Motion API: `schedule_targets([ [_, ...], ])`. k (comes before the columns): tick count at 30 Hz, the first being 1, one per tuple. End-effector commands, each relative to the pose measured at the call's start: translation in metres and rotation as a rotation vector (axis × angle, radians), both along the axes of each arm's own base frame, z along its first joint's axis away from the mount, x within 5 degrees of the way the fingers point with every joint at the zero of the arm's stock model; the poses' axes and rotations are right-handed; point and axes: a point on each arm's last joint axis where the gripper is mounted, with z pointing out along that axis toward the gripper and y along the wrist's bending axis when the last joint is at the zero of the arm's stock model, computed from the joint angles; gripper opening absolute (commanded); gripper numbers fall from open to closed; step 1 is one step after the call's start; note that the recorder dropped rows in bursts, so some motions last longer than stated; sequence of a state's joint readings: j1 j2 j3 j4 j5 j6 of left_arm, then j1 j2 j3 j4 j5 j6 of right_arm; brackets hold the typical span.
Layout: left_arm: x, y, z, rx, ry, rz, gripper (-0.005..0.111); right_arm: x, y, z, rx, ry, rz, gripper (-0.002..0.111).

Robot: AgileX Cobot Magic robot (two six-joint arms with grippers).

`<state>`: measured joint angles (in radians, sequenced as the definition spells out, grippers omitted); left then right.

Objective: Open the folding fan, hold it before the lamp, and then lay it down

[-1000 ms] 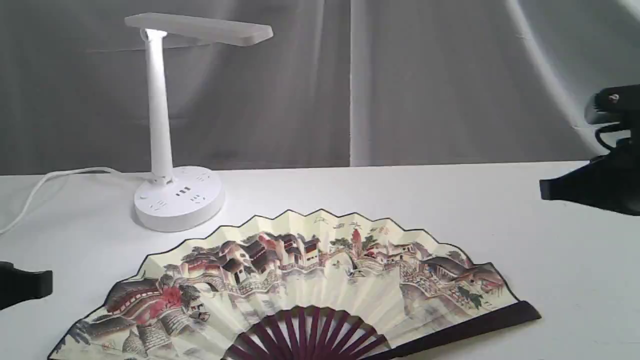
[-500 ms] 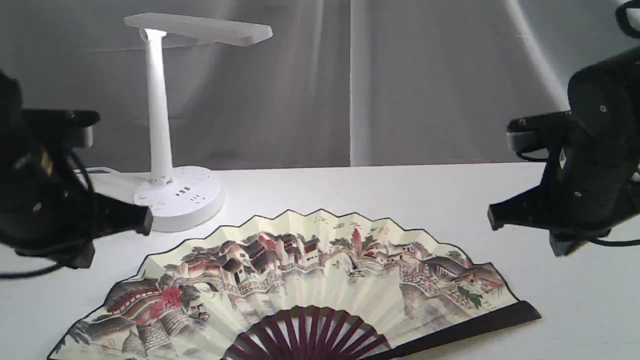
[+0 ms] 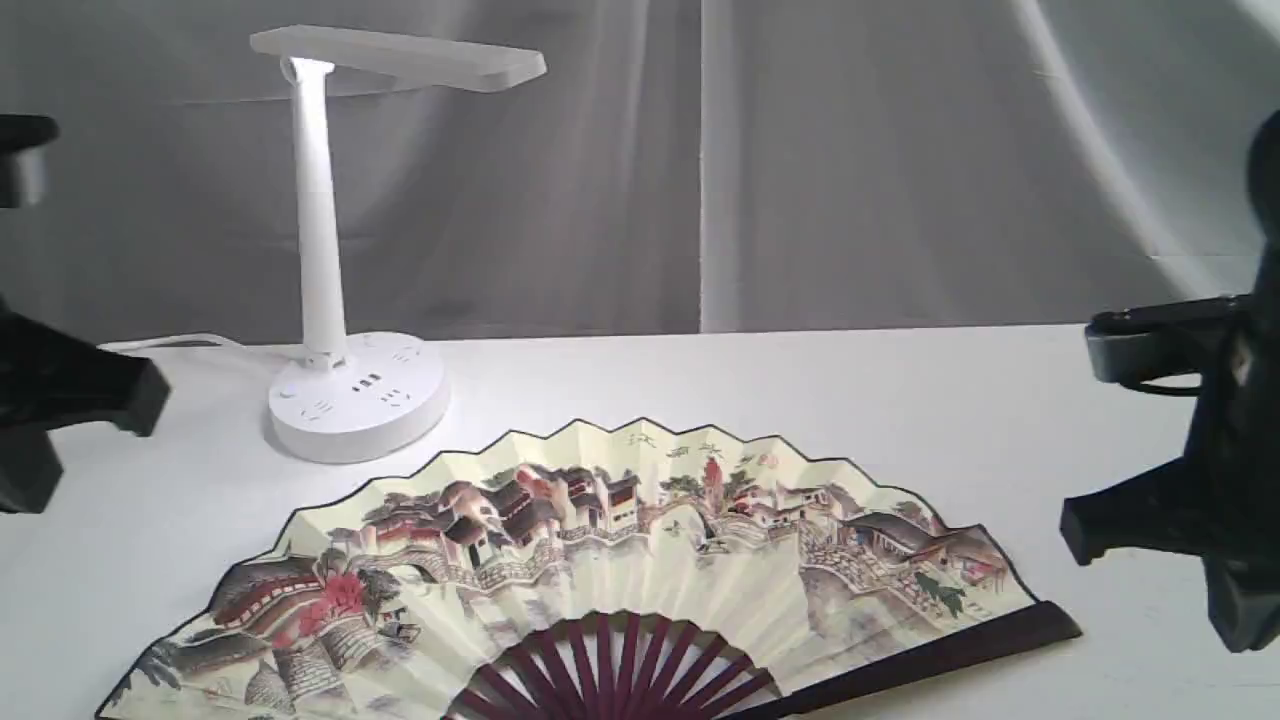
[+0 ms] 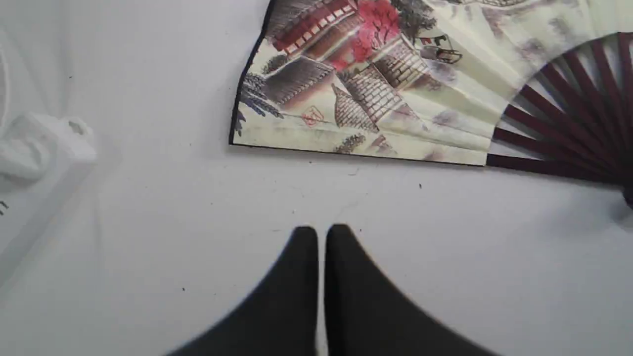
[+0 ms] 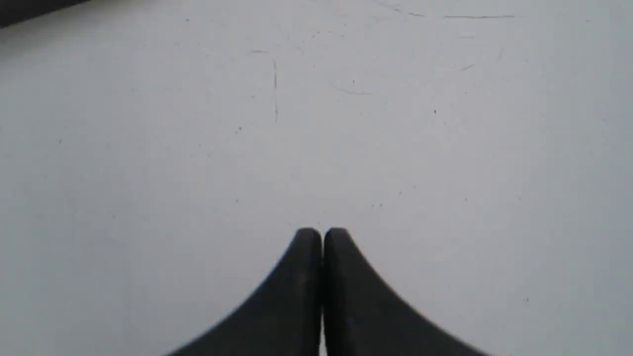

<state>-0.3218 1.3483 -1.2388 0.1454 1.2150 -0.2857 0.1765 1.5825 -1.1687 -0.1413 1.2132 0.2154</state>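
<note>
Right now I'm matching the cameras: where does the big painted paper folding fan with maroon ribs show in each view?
Exterior view: the cream painted paper folding fan lies spread open on the white table, before the white desk lamp.
Left wrist view: its leaf end and maroon ribs, beyond the shut left pincer.
Right wrist view: not in it.
Shared landmark: the red painted tree on its leaf.

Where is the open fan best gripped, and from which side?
Grip the dark outer rib at the right edge of the fan, coming from the right with the right gripper. That rib looks stiff and lies exposed at the edge; the paper leaf lies flat on the table and could crease.
</note>
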Motion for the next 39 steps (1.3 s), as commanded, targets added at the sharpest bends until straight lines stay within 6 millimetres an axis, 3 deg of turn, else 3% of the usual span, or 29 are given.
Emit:
schedule_targets([
  [1,-0.031,0.013,0.014,-0.001,-0.067,0.003,0.0,-0.032,-0.004,0.022,0.05,-0.061,-0.018,0.0],
  [7,-0.107,0.033,0.028,-0.105,-0.202,-0.006,0.0,-0.093,-0.005,0.065,0.185,-0.247,-0.032,0.0],
  [15,-0.229,0.073,0.052,-0.252,-0.628,-0.007,0.0,-0.191,-0.016,0.118,0.324,-0.614,0.007,0.0],
  [22,-0.329,0.101,0.038,-0.424,-0.984,-0.041,0.0,-0.294,-0.034,0.137,0.391,-1.005,0.05,0.0],
  [28,-0.352,0.106,0.056,-0.447,-1.087,-0.078,0.0,-0.376,-0.05,0.122,0.42,-1.324,0.077,0.0],
  [33,-0.372,0.119,0.071,-0.364,-1.208,0.015,0.0,-0.386,-0.052,0.13,0.395,-1.373,0.115,0.0],
  [39,-0.365,0.132,0.068,-0.241,-1.224,0.135,0.0,-0.378,-0.051,0.138,0.411,-1.49,0.117,0.0],
])
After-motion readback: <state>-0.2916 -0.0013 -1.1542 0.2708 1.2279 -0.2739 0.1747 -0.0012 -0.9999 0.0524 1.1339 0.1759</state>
